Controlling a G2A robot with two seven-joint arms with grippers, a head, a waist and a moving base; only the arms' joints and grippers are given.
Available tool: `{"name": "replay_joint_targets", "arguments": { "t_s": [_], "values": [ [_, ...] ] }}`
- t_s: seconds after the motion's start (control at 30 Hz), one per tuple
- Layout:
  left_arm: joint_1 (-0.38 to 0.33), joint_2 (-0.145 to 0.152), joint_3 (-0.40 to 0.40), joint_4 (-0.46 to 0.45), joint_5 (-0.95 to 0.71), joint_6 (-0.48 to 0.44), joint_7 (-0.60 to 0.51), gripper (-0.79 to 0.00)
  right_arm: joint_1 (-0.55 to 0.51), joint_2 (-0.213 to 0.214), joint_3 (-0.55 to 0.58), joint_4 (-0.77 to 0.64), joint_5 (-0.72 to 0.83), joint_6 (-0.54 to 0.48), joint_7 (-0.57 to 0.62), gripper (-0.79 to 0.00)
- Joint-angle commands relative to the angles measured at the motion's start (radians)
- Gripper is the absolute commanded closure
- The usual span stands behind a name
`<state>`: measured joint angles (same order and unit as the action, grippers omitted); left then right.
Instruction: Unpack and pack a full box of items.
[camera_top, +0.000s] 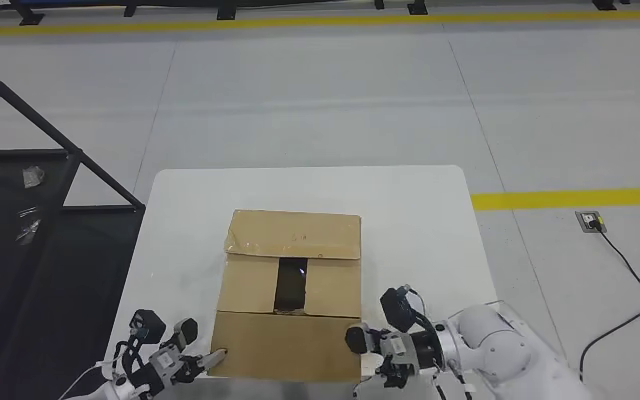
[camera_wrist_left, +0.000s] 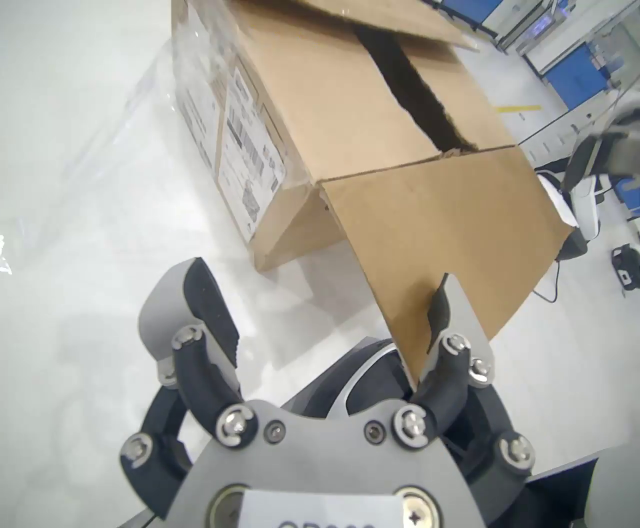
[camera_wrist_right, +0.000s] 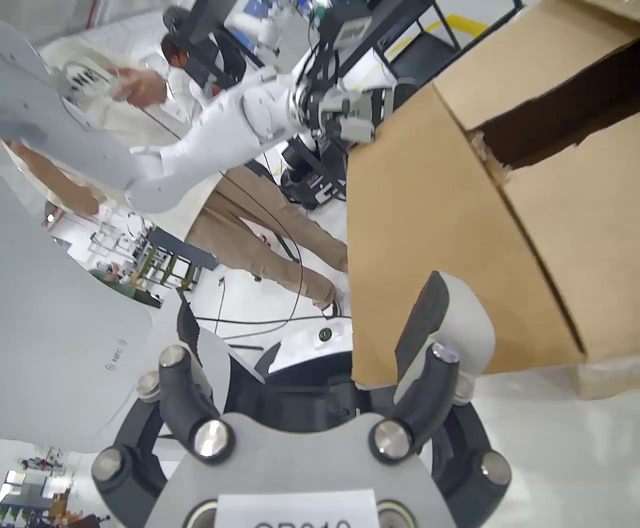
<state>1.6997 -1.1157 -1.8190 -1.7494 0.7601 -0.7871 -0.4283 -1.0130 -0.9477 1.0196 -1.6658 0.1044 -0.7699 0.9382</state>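
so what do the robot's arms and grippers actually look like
The left gripper and right gripper match: pale grey fingers with black pads, black linkages, silver screws, a grey base plate bearing a white label. The right arm has a smooth white casing.

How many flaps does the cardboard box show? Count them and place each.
4: far flap, near flap toward the robot, left inner flap and right inner flap folded in, gap between.

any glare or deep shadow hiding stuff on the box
Top view: the gap between the box flaps is in deep shadow, contents unreadable. Left wrist view: clear tape glares over the box's side. Right wrist view: the gap is black.
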Motion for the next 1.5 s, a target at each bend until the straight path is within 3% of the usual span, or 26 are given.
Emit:
{"name": "replay_joint_targets", "arguments": {
  "t_s": [0.0, 0.1, 0.53, 0.6, 0.83, 1.03, 1.1, 1.47],
  "values": [
    [-0.004, 0.000, 0.009, 0.004, 0.036, 0.015, 0.018, -0.785, 0.007, -0.006, 0.040, 0.021, 0.036, 0.177, -0.173, -0.785],
    [-0.012, 0.000, 0.021, 0.008, 0.047, 0.029, 0.032, -0.785, 0.010, -0.016, 0.044, 0.029, 0.134, 0.330, -0.259, -0.785],
    [-0.012, 0.000, 0.021, 0.008, 0.047, 0.029, 0.032, -0.785, 0.005, -0.016, 0.038, 0.016, 0.127, 0.335, -0.243, -0.785],
    [-0.012, 0.000, 0.021, 0.008, 0.047, 0.029, 0.032, -0.785, 0.005, -0.020, 0.028, 0.007, 0.181, 0.310, -0.210, -0.785],
    [-0.015, 0.002, 0.048, -0.023, 0.105, 0.057, 0.051, -0.785, 0.102, -0.054, -0.038, 0.157, 0.378, 0.303, -0.124, -0.785],
    [-0.023, 0.005, 0.063, -0.020, 0.116, 0.080, 0.066, -0.785, 0.199, -0.094, -0.102, 0.314, 0.491, 0.365, -0.100, -0.785],
    [-0.024, 0.005, 0.066, -0.016, 0.120, 0.085, 0.072, -0.785, 0.229, -0.107, -0.118, 0.366, 0.500, 0.390, -0.123, -0.785],
    [-0.031, 0.011, 0.076, -0.001, 0.134, 0.100, 0.092, -0.785, 0.311, -0.154, -0.179, 0.464, 0.554, 0.453, 0.010, -0.785]
  ]
}}
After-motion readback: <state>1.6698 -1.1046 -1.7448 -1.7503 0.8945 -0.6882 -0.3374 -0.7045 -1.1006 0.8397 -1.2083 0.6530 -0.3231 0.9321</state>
